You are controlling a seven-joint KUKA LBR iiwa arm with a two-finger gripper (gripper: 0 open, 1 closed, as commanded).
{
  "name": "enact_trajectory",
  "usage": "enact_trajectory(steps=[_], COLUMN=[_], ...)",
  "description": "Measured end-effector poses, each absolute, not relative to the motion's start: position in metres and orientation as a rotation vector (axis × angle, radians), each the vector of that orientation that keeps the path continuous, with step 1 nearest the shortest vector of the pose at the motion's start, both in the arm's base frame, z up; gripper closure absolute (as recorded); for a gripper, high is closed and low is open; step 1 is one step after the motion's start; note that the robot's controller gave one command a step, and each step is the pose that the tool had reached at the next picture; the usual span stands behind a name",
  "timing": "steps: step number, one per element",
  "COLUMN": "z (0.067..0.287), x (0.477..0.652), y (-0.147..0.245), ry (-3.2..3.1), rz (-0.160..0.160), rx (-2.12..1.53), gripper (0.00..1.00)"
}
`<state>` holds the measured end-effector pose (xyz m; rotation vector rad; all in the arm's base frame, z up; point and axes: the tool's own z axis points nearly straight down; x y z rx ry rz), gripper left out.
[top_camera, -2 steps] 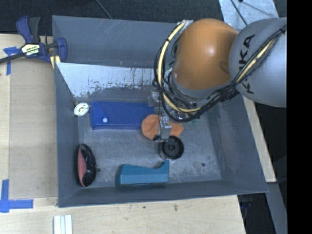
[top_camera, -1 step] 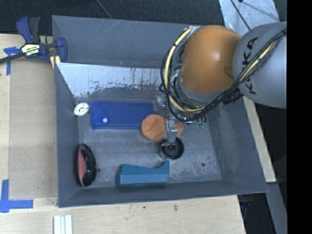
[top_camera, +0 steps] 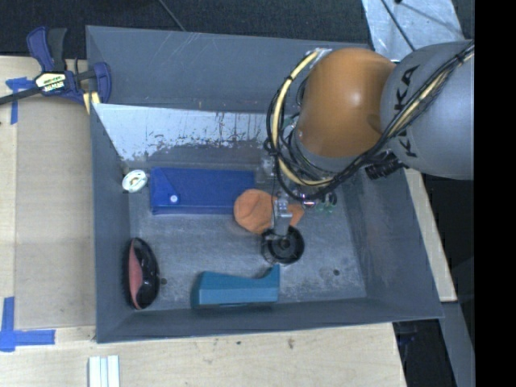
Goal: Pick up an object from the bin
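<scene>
My gripper hangs low over the middle of the bin, under the arm's wrist. Its tip is right above a small black round thing on the bin floor; whether they touch I cannot tell. An orange rounded lump lies just left of the gripper, against it. A teal block lies along the front wall, just below the black round thing.
A long blue box lies at the back, left of the orange lump. A small white round piece sits at the box's left end. A black and red oval thing lies in the front left corner.
</scene>
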<state>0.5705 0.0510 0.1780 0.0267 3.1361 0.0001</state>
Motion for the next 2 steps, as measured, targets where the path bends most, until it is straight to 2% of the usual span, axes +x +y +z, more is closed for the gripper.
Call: enact_trajectory(steps=[1,2], z=[0.127,0.09], x=[0.572,0.576], y=[0.05,0.049], ry=[3.132,3.137], rz=[0.001,-0.001], rx=[0.062,-0.092], gripper=[0.0,0.0])
